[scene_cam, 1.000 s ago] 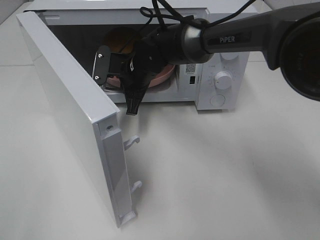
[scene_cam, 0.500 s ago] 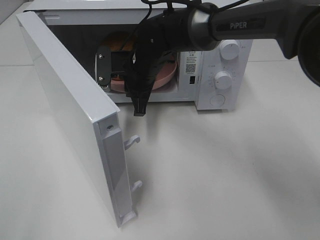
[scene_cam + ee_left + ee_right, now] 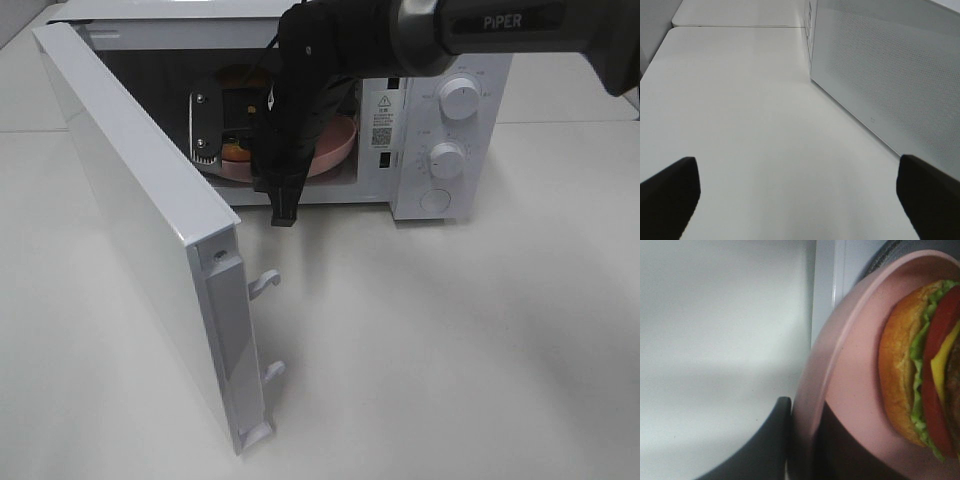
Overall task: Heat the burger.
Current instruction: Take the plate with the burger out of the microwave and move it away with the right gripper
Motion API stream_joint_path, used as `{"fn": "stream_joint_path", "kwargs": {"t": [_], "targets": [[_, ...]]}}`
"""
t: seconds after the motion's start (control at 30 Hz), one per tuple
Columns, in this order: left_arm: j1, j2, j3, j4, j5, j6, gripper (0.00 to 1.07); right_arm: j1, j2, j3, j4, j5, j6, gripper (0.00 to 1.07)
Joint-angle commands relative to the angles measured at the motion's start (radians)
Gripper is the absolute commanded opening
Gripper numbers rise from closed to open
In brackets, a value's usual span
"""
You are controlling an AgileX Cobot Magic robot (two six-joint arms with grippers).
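The burger (image 3: 920,370), with a golden-brown bun and green, red and yellow layers, lies on a round pink plate (image 3: 855,340). In the high view the burger (image 3: 238,150) and the plate (image 3: 335,150) are inside the open white microwave (image 3: 440,150), mostly hidden by my right arm. My right gripper (image 3: 282,205) is shut on the plate's rim, which passes between its fingers in the right wrist view (image 3: 800,440). My left gripper (image 3: 797,200) is open and empty over the table, away from the microwave's opening.
The microwave door (image 3: 140,200) stands wide open to the left, its latch hooks (image 3: 265,285) pointing out over the table. A white perforated panel (image 3: 890,75) stands close beside my left gripper. The control knobs (image 3: 447,158) are on the microwave's right.
My right arm has moved toward the back with the plate in its gripper, so the plate and burger sit a little deeper in the microwave.
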Motion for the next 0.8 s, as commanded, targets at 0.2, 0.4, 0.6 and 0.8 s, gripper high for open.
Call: {"fn": "stream_joint_path", "kwargs": {"t": [0.2, 0.4, 0.6, 0.8], "targets": [[0.003, -0.004, 0.001, 0.003, 0.0, -0.002, 1.0, -0.008, -0.091, 0.148, -0.026, -0.051, -0.109, 0.0], [0.003, -0.004, 0.001, 0.003, 0.0, -0.002, 1.0, -0.01, -0.155, 0.238, -0.035, -0.108, -0.187, 0.0], [0.003, -0.004, 0.001, 0.003, 0.0, -0.002, 1.0, -0.01, -0.196, 0.297, -0.035, -0.173, -0.266, 0.0], [0.003, -0.004, 0.001, 0.003, 0.0, -0.002, 1.0, -0.022, -0.238, 0.366, -0.024, -0.219, -0.345, 0.0]]}}
